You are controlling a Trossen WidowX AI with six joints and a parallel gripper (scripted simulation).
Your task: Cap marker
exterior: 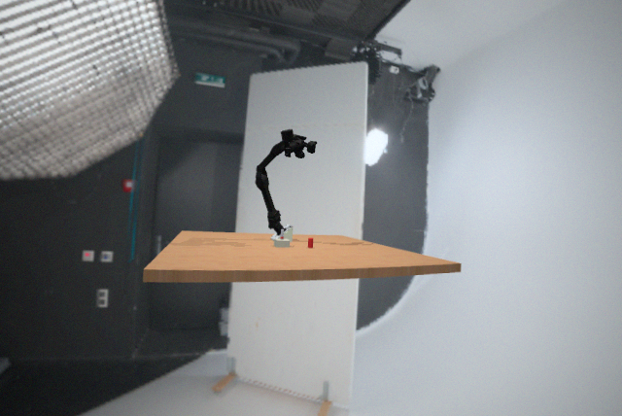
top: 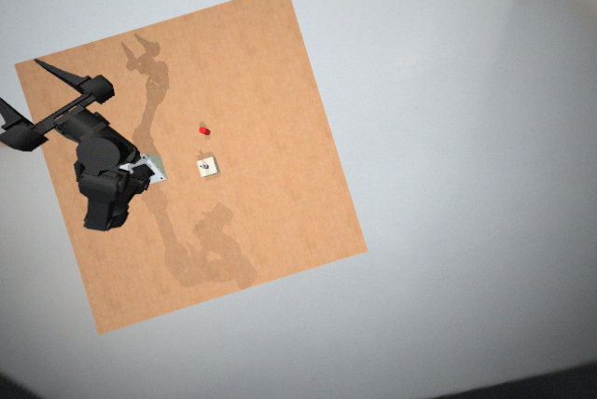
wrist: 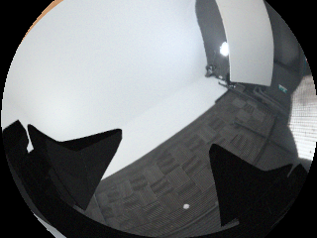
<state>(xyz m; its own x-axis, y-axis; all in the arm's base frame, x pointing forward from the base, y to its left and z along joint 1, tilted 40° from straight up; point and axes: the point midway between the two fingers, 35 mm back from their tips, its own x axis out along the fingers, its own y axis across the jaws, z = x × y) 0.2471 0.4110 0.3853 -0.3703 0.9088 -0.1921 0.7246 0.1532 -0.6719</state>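
Observation:
The red cap (top: 204,130) (exterior: 310,242) stands upright on the wooden table (top: 270,96) (exterior: 301,262), apart from the holder block. The pale holder block (top: 211,171) (exterior: 282,244) lies a short way from it, and the small marker (top: 204,166) stands in it, its tip bare. My gripper (top: 18,78) (wrist: 167,142) is wide open and empty, high above the table near its left edge in the top view. It is far from both cap and marker. The wrist view shows only the two dark fingers, room and ceiling, with neither cap nor marker in it.
A pale bracket (top: 157,171) (exterior: 290,230) stands by the arm's base, behind the holder block in the exterior view. The arm (top: 98,154) (exterior: 265,190) rises from there and bends over high up. Its shadows fall across the table.

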